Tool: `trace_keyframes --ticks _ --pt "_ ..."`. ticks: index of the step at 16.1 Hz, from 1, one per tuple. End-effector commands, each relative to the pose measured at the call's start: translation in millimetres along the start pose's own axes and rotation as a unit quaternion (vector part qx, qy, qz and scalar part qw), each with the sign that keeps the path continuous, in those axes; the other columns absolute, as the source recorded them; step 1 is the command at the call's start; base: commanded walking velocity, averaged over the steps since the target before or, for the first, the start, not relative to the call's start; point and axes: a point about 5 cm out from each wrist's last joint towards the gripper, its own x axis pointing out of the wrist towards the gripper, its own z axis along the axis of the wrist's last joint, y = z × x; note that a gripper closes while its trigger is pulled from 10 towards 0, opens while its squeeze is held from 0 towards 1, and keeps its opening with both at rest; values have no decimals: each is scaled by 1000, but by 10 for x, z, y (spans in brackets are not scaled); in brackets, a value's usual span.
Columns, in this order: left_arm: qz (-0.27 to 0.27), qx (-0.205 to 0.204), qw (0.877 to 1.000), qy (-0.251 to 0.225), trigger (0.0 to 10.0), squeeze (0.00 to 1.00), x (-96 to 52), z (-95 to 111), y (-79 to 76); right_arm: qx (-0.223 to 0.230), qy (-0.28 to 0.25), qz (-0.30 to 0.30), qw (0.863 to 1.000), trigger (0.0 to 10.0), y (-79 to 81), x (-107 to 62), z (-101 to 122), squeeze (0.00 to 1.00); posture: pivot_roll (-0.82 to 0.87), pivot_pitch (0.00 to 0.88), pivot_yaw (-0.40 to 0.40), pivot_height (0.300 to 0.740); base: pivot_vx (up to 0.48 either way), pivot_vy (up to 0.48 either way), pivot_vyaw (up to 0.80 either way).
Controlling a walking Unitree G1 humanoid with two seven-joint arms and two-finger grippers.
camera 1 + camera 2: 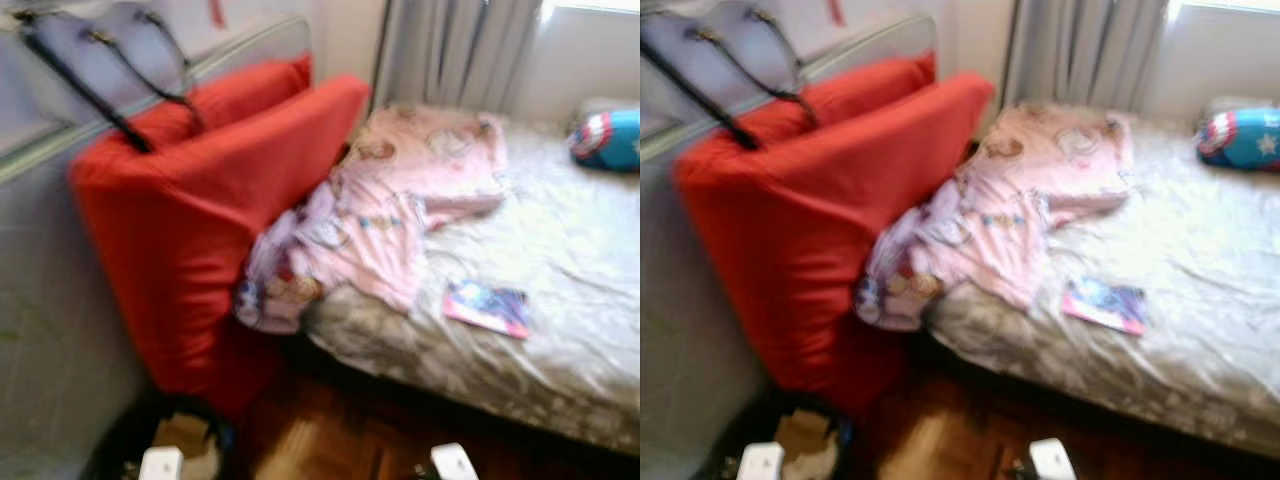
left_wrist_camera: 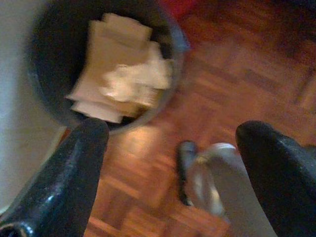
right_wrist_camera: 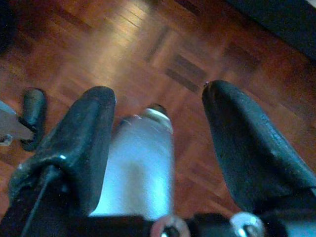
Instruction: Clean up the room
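A big red cushion (image 1: 210,210), soft and slab-shaped, leans upright against the pale wall, and a lilac handbag (image 1: 95,55) with dark straps hangs above it. Beside it the bed (image 1: 560,250) wears a shiny, wrinkled, silvery cover; a crumpled pink printed garment (image 1: 385,215) spills over its near corner, a thin colourful booklet (image 1: 487,307) lies flat near the edge, and a rounded blue-and-red pillow (image 1: 607,138) sits by the curtain (image 1: 450,50). The floor (image 3: 163,44) is reddish wood parquet. Down by the wall stands a round dark bin (image 2: 170,74) holding crumpled brown paper (image 2: 118,74). The left gripper (image 2: 170,136) hangs well above the floor beside the bin, fingers spread apart and empty. The right gripper (image 3: 158,98) hangs over bare parquet, fingers likewise apart, holding nothing.
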Motion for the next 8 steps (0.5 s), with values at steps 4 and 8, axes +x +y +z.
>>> trace_keyframes --ticks 4,8 --pt "-2 0 1000 9 10000 0 0 -36 -59 -5 -6 1 1000 10000 14 8 35 0 83 0 2 740 0 -460 0" --pt "-7 0 1000 12 10000 0 3 -59 -176 -7 -4 0 1000 10000 11 6 27 0 82 0 2 740 0 -460 0"
